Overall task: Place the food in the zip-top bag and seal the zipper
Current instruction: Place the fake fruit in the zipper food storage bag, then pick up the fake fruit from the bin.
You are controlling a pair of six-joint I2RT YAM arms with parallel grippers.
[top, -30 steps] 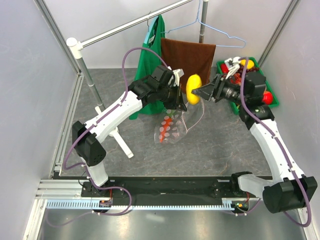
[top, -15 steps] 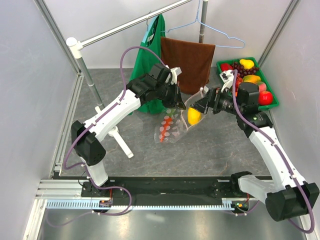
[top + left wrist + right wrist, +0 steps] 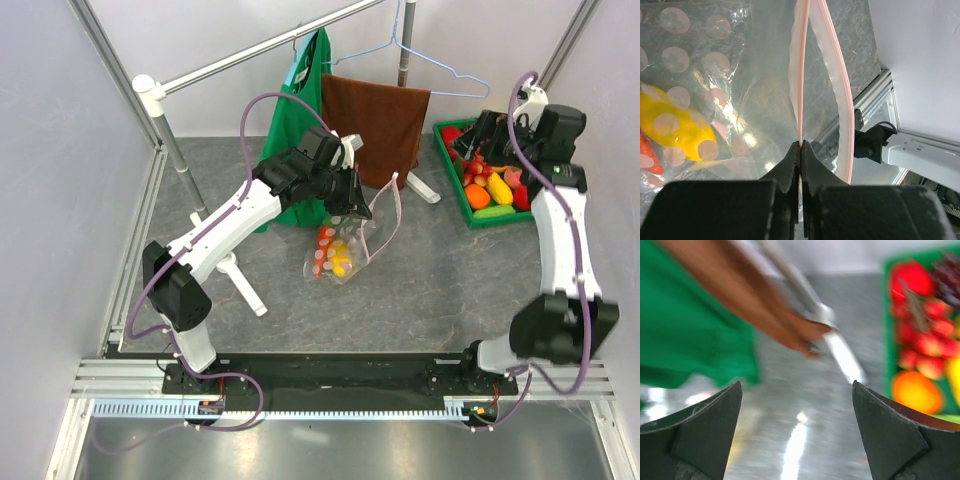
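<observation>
While the bag (image 3: 345,248) is held up by one zipper (image 3: 800,75) strip, pinched in the closed left gripper (image 3: 800,146), yellow and red food (image 3: 677,127) is seen inside; the right gripper (image 3: 796,387) is spread wide, empty, near the tray (image 3: 497,221).

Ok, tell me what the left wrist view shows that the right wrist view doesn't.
Left wrist only: the left end effector shut on the zipper, the zip-top bag with its mouth open, a yellow food piece inside it. Right wrist only, blurred: the right end effector open and empty, the green tray holding red and orange food, the green cloth, the brown towel. Both: the grey table.
</observation>
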